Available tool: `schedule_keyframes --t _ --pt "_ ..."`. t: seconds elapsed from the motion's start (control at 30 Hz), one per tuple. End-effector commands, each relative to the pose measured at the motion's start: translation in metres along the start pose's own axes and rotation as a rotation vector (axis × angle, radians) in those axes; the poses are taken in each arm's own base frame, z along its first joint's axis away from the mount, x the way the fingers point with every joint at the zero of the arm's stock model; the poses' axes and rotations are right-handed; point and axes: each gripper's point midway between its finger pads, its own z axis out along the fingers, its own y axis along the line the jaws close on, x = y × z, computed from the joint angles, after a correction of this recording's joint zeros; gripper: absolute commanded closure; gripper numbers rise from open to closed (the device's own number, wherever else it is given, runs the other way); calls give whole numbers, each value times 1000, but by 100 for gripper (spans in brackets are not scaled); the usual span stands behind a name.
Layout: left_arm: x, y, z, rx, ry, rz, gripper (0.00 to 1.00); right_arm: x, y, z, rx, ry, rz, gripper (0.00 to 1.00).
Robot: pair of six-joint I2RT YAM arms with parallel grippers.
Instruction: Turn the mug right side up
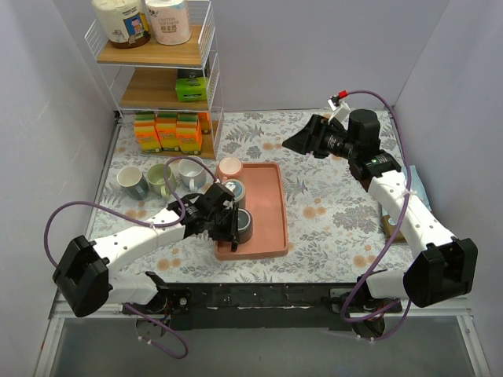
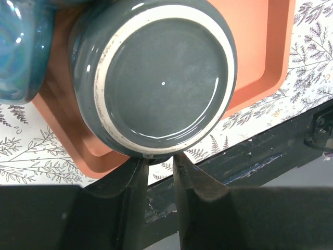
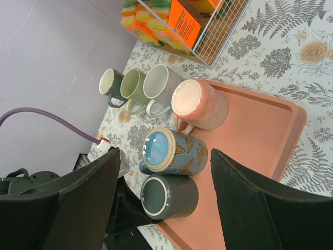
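Note:
A dark grey mug (image 1: pixel 244 225) stands upside down at the near end of the salmon tray (image 1: pixel 269 212); its base fills the left wrist view (image 2: pixel 164 78). My left gripper (image 1: pixel 226 228) is at the mug's near-left side, its jaws (image 2: pixel 158 159) drawn close on the dark handle under the rim. A blue butterfly mug (image 3: pixel 174 151) and a pink mug (image 3: pixel 200 104) also stand upside down on the tray (image 3: pixel 260 135), behind the grey mug (image 3: pixel 169 197). My right gripper (image 1: pixel 292 143) is open and empty, raised over the far right of the table.
Three upright mugs (image 1: pixel 159 179) stand in a row on the table left of the tray. A wire shelf rack (image 1: pixel 157 71) with sponges and tubs is at the back left. The table's dark front edge (image 2: pixel 270 135) runs just behind my left fingers.

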Motion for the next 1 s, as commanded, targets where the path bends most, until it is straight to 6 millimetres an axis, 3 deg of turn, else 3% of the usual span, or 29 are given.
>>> schedule_keyframes --t 0.0,0.1,0.23,0.57,0.97 --pt "-3 8 10 -82 -53 -6 81 -6 12 -11 -22 -24 -51 22" --pt "0 13 13 -136 -72 -12 63 -7 12 -12 -20 -27 -56 23" --pt "6 14 18 -202 -117 -20 52 -4 11 -12 -19 -20 -57 22" --pt "-13 7 19 -274 -236 -17 56 -2 11 -14 -22 -9 -65 23" --pt "-35 -6 -2 -250 -336 -1 61 -2 10 -18 -18 -16 -78 23"
